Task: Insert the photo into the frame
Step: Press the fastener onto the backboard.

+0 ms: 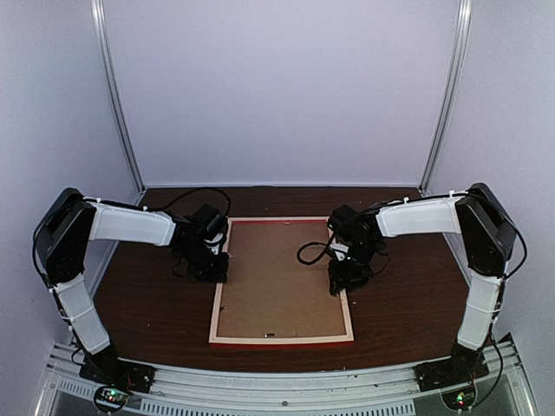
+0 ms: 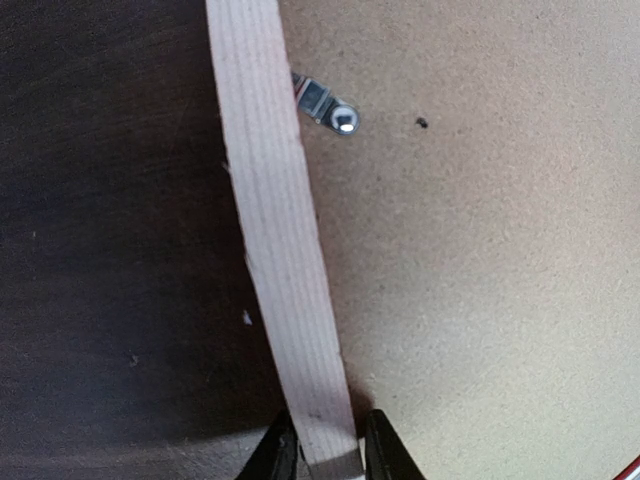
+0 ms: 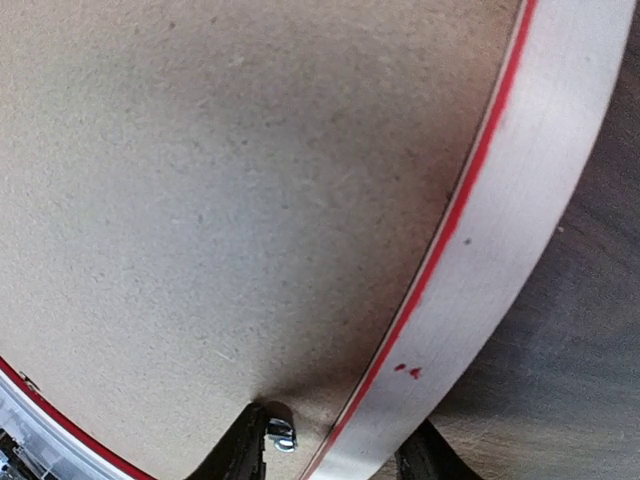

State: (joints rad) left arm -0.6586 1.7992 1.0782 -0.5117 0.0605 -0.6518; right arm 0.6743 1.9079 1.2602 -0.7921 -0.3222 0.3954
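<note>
1. The frame (image 1: 282,340) lies face down at the middle of the table (image 1: 147,295). Its pale back faces up, and a red edge shows along the near rail.
2. The brown backing board (image 1: 282,277) sits inside the rails and covers the whole opening. The photo is not visible in any view. It may lie under the board, but this cannot be confirmed.
3. The left gripper (image 1: 217,270) is at the left rail. In the wrist view its fingers (image 2: 285,452) press against both sides of the pale rail (image 2: 280,250), so it is clamped on it. Judged purpose: to keep the frame from sliding.
4. A metal retaining tab (image 2: 325,105) on the rail's inner side reaches onto the board (image 2: 480,280).
5. The right gripper (image 1: 342,279) is at the right rail. Its jaws are apart, one finger (image 3: 245,450) over the board (image 3: 220,180) and the other outside the rail (image 3: 520,200).
6. A second tab (image 3: 280,435) sits just beside the inner finger. Judged purpose: to work that fastener.
7. Risk: pushing the tab could shift the frame if the left grip slips.
</note>
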